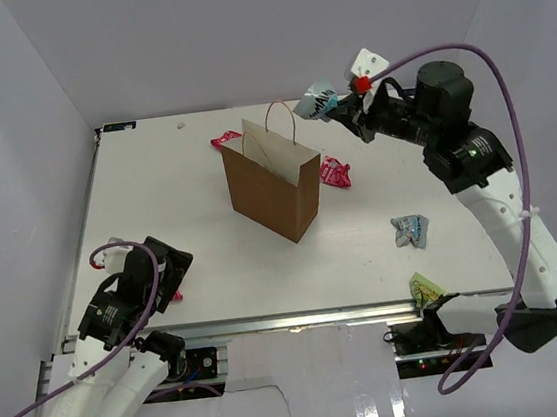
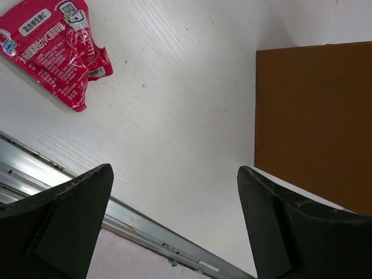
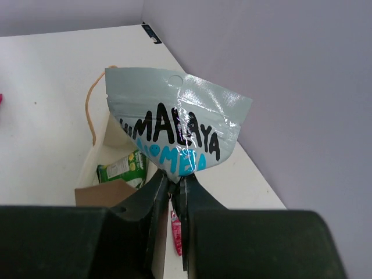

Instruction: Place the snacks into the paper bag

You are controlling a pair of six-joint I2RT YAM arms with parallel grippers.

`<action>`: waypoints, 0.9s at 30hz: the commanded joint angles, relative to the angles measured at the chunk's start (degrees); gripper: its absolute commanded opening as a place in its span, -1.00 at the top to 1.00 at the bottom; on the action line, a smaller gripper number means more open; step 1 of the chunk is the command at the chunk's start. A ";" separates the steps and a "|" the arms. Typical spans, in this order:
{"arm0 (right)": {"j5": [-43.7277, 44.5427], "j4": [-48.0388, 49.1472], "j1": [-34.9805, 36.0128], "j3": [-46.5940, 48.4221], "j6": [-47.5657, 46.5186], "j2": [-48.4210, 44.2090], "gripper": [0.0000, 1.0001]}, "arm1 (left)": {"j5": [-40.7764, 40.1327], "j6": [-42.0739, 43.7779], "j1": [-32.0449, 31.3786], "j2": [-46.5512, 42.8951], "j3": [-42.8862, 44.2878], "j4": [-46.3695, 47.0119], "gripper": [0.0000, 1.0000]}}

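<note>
The brown paper bag [image 1: 274, 184] stands upright and open at the table's middle. My right gripper [image 1: 336, 111] is shut on a pale blue-silver snack packet [image 1: 317, 102] and holds it in the air, above and to the right of the bag's mouth. In the right wrist view the gripper [image 3: 177, 183] pinches the packet [image 3: 177, 131] by its bottom edge, and a yellow-green packet [image 3: 122, 167] lies inside the bag. My left gripper [image 2: 174, 171] is open and empty, low at the near left; the bag's side [image 2: 314, 116] is to its right.
Loose packets lie on the table: pink-red ones behind the bag [image 1: 225, 139] and right of it [image 1: 335, 172], a blue-silver one [image 1: 411, 230], a yellow-green one [image 1: 426, 288] at the front edge, and a pink-red one [image 2: 55, 49] near my left gripper. White walls enclose the table.
</note>
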 commanded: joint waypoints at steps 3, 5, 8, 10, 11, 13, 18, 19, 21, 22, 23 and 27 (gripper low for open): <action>10.33 0.93 7.25 2.49 1.34 7.49 0.85 | -0.44 -2.96 -0.08 1.87 1.32 -1.03 -0.96; 13.50 1.90 10.32 1.96 1.16 8.19 0.85 | -0.17 -3.66 -0.08 1.87 1.15 -1.29 -0.96; 16.92 3.92 13.66 0.03 1.42 8.64 0.85 | 0.53 -5.15 -0.08 1.78 0.10 -1.56 -0.96; 19.03 5.15 14.99 -1.64 2.73 8.99 0.84 | 0.97 -5.77 0.00 1.69 -0.26 -1.73 -0.96; 19.56 5.68 15.26 -2.25 3.18 9.25 0.83 | 1.41 -6.21 0.00 1.43 -0.61 -1.91 -0.96; 22.20 6.99 15.87 -3.83 4.49 9.86 0.80 | 1.67 -6.74 -0.08 1.25 -0.87 -2.35 -0.96; 23.09 7.44 16.14 -5.60 5.90 10.40 0.40 | 1.50 -7.18 -0.08 0.72 -0.70 -3.58 -0.96; 23.00 7.44 16.23 -6.12 6.08 10.31 0.24 | 1.32 -7.36 -0.08 0.72 -0.53 -3.93 -0.96; 23.08 7.35 16.14 -6.65 6.08 9.96 0.04 | 1.06 -7.62 0.00 0.72 -0.44 -4.11 -0.96; 23.08 7.35 16.14 -6.74 6.08 9.69 -0.01 | 0.97 -7.71 0.00 0.81 -0.44 -4.20 -0.96; 22.74 7.18 16.14 -6.74 6.08 9.52 -0.03 | 0.97 -7.80 -0.08 0.90 -0.52 -4.11 -0.96; 21.68 6.13 16.05 -5.60 5.12 7.07 -0.24 | -0.08 -7.80 0.00 3.00 -0.17 -4.54 -0.96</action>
